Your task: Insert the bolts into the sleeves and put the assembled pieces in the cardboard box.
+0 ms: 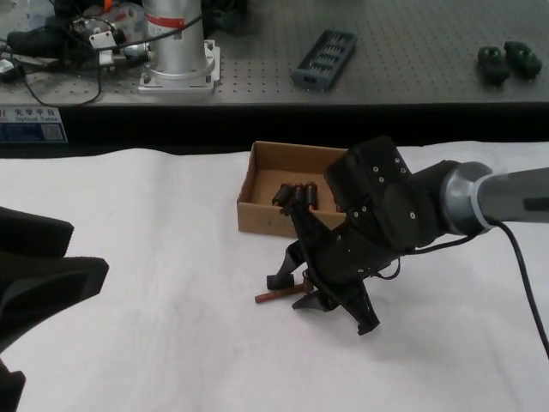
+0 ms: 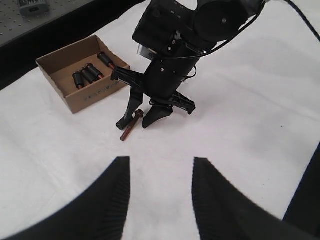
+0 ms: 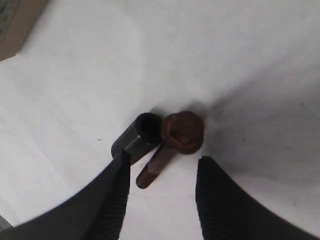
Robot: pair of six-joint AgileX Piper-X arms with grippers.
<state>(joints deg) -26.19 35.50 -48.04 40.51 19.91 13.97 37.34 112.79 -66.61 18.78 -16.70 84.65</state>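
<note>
A rust-brown bolt (image 3: 181,132) lies on the white cloth with a short black sleeve (image 3: 136,138) touching its shaft just below the hex head. My right gripper (image 3: 162,197) hangs open straight above them, one finger on either side. In the high view the right gripper (image 1: 293,292) points down at the bolt (image 1: 274,295), just in front of the cardboard box (image 1: 257,215). The box holds several dark assembled pieces (image 2: 88,75). My left gripper (image 2: 161,165) is open and holds nothing, hovering well back from the bolt (image 2: 130,126) and the right gripper (image 2: 136,121).
The white cloth (image 1: 154,257) covers the bench around the box. My left arm (image 1: 39,279) sits at the near left edge. Behind the cloth, a perforated metal table carries a silver post (image 1: 176,39), cables, a dark bit tray (image 1: 324,57) and two small black parts (image 1: 509,60).
</note>
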